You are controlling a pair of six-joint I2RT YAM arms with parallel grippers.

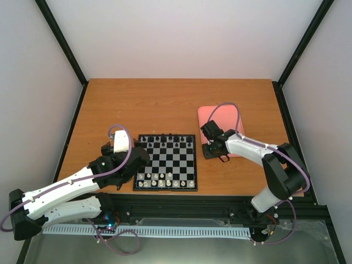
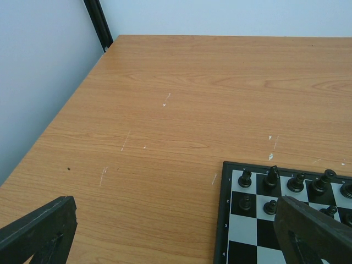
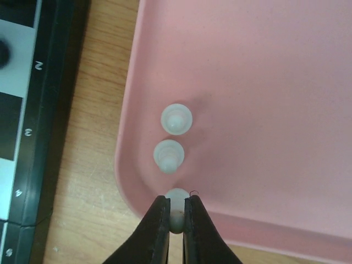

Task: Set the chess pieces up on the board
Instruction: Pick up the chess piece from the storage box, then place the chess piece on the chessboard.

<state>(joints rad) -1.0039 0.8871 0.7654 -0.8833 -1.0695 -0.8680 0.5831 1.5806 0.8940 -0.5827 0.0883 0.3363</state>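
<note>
- We find the right fingers (image 3: 159,234) clamped on a cream chess piece (image 3: 177,196) at the rim of the pink tray (image 3: 264,82).
- Two more cream pieces (image 3: 176,119) sit in the tray just beside it.
- The left fingers (image 2: 38,234) stand wide apart above the table (image 2: 165,82), at a corner of the board (image 1: 175,159).
- We see black pieces (image 2: 245,177) lining that corner.

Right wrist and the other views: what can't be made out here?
- Right wrist: the cream piece in the right end effector; its fingers cover the body, kind unclear.
- Top external: the pink tray is largely behind the right arm; its pieces are hidden.
- Top external: figures on the board are too small to name.
- Left wrist: the board runs off the bottom and right edges.
</note>
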